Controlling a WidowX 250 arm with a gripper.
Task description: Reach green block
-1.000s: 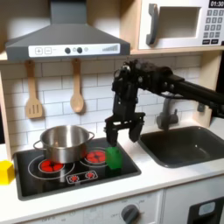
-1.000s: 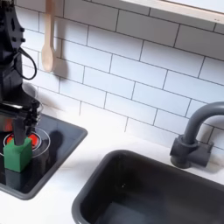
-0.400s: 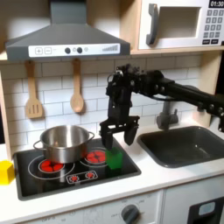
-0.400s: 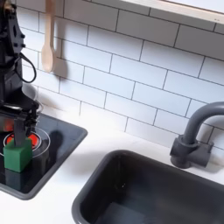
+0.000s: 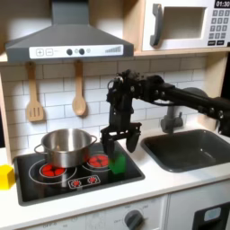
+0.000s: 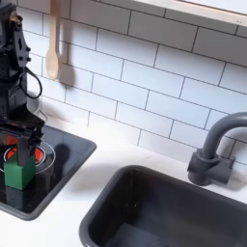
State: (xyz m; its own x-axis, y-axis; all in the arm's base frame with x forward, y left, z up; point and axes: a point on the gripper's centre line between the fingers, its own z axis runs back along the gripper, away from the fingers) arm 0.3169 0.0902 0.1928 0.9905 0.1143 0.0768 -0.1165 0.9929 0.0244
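The green block (image 5: pixel 118 163) is a small bright green cube on the black stovetop (image 5: pixel 76 168), at the front of the right burner. In the second exterior view the green block (image 6: pixel 18 173) sits at the left edge. My gripper (image 5: pixel 120 142) hangs directly above it, pointing down. It is open, with its two fingers spread wider than the block and nothing between them. The gripper (image 6: pixel 22 142) is close over the block's top face, and I cannot tell if it touches.
A steel pot (image 5: pixel 65 146) stands on the left burner, close beside the gripper. A yellow block (image 5: pixel 5 175) lies left of the stove. A dark sink (image 5: pixel 193 149) and faucet (image 6: pixel 216 145) are on the first exterior view's right. Wooden utensils (image 5: pixel 79 97) hang on the tiled wall.
The arm has drawn a little to the first exterior view's left and sunk, bringing the open gripper down over the green block. The block has not moved.
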